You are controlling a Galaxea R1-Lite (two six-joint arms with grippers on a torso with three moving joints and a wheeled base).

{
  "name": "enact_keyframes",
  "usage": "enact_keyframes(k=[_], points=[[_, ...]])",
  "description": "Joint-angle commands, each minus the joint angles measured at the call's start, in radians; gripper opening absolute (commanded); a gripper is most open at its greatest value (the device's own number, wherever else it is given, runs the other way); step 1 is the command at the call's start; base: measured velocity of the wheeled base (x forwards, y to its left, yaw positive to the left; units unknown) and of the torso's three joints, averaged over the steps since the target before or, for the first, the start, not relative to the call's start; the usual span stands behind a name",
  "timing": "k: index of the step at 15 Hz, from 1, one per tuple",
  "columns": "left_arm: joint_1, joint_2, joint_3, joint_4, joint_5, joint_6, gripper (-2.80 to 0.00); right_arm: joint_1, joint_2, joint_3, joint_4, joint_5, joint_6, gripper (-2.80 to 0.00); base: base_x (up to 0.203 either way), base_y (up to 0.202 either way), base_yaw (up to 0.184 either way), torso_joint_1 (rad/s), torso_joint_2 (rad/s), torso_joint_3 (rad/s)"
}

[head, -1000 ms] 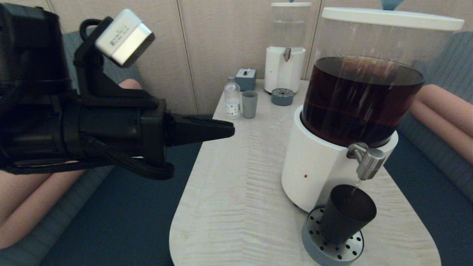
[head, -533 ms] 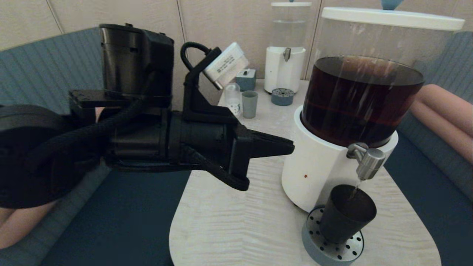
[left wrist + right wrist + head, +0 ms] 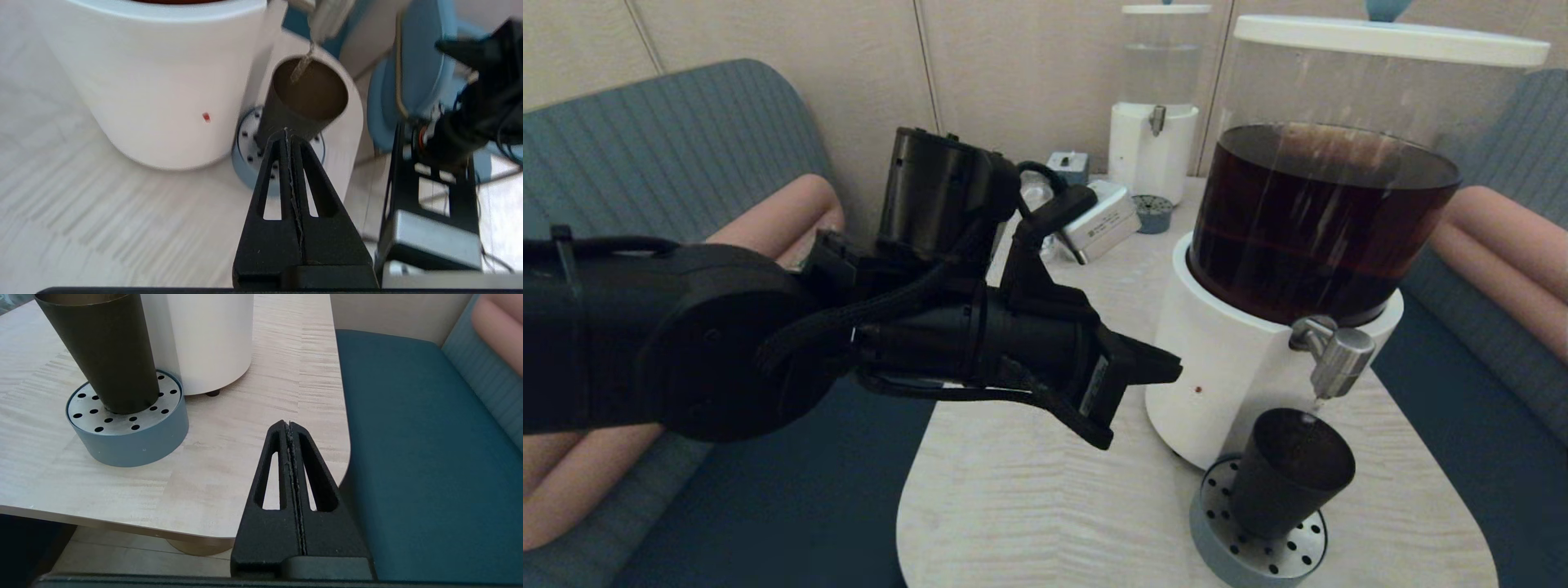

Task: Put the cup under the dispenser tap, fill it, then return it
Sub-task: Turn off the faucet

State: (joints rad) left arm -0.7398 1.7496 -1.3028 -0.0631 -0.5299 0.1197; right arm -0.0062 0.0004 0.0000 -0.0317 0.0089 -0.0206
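The large dispenser (image 3: 1307,245) of dark brown liquid stood on the table (image 3: 1045,506), its steel tap (image 3: 1335,359) trickling into the black cup (image 3: 1286,474) upright on the perforated drip tray (image 3: 1258,551), while the left gripper (image 3: 1172,367), fingers pressed together and empty, hovered beside the white base, and the right gripper (image 3: 289,425), likewise closed and empty, hung off the table's edge.

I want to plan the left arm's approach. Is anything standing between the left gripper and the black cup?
Nothing visible does. The left gripper, fingers shut, hangs above the table beside the dispenser's white base. The cup stands on the drip tray under the tap, with only open space between.
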Motion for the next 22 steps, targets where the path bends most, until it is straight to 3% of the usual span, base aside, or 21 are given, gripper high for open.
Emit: enact_keyframes(k=[1,3,5,7,8,10,12,14,22], points=[[-0.002,0.004,-0.082,0.105,0.006,0.016,-2.8,0.0,0.0,0.011,-0.001,0.0,-0.001,-2.8,0.0,0.0,0.0,0.0,0.0,0.0],[-0.005,0.022,-0.184,0.241,0.03,0.102,-2.8,0.0,0.0,0.011,-0.001,0.0,-0.001,-2.8,0.0,0.0,0.0,0.0,0.0,0.0],[-0.006,0.055,-0.314,0.443,0.073,0.254,-2.8,0.0,0.0,0.011,-0.001,0.002,-0.001,-2.8,0.0,0.0,0.0,0.0,0.0,0.0],[-0.019,0.11,-0.436,0.621,0.164,0.411,-2.8,0.0,0.0,0.011,-0.001,0.0,-0.001,-2.8,0.0,0.0,0.0,0.0,0.0,0.0],[-0.033,0.142,-0.471,0.645,0.201,0.44,-2.8,0.0,0.0,0.011,-0.001,0.0,-0.001,-2.8,0.0,0.0,0.0,0.0,0.0,0.0],[-0.073,0.213,-0.553,0.647,0.267,0.456,-2.8,0.0,0.0,0.011,-0.001,0.0,-0.001,-2.8,0.0,0.0,0.0,0.0,0.0,0.0],[-0.118,0.261,-0.57,0.557,0.305,0.459,-2.8,0.0,0.0,0.009,-0.001,0.0,-0.001,-2.8,0.0,0.0,0.0,0.0,0.0,0.0],[-0.151,0.292,-0.572,0.466,0.31,0.452,-2.8,0.0,0.0,0.011,-0.001,0.0,-0.001,-2.8,0.0,0.0,0.0,0.0,0.0,0.0],[-0.199,0.294,-0.572,0.39,0.329,0.443,-2.8,0.0,0.0,0.009,-0.001,0.001,-0.001,-2.8,0.0,0.0,0.0,0.0,0.0,0.0]])
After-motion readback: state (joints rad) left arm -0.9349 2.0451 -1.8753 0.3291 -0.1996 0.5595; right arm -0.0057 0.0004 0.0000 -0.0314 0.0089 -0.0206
